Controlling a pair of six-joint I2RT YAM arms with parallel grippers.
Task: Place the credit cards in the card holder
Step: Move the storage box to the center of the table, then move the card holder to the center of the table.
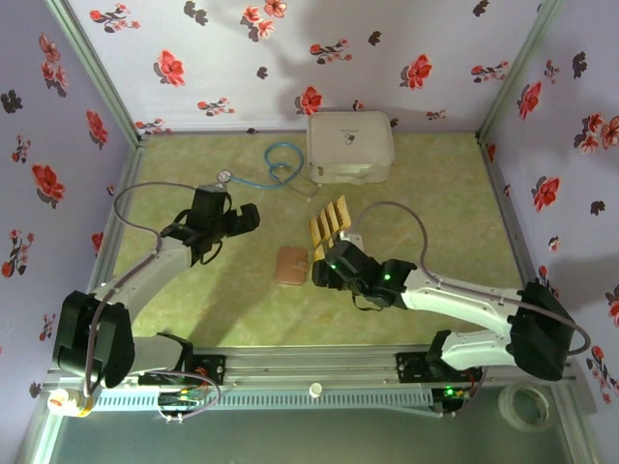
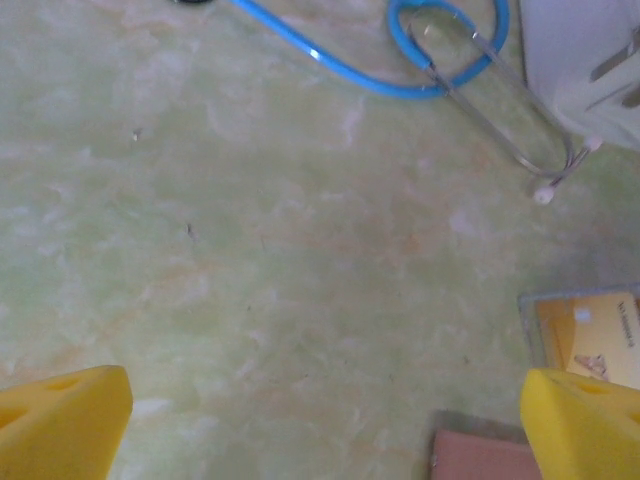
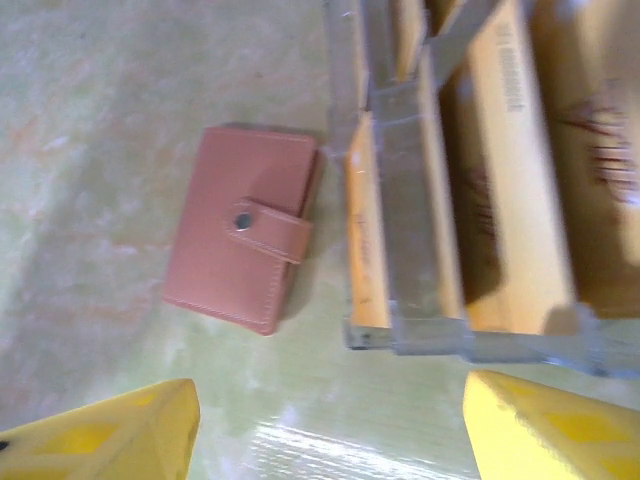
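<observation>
You'll find the card holder (image 3: 243, 255) lying flat and closed near the middle of the bench (image 1: 426, 193), with its snap tab fastened. The credit cards (image 3: 505, 150) are just beside it, toward the far edge and a little to the right. They sit side by side in a clear slotted rack (image 3: 410, 210); the rack does not touch the holder.

Your right hand (image 3: 330, 440) hangs low on the near side of both, its yellow fingers (image 3: 110, 440) partly open and gripping nothing. Your left hand (image 2: 320, 430) hovers on the left-edge side of the holder, spread wide and likewise empty, with bare bench between its tips.

Toward the far edge, a blue stethoscope (image 2: 400, 70) lies next to a white rounded case (image 1: 350, 147). A roll of tape (image 1: 527, 406) rests off the bench, past its near right corner.
</observation>
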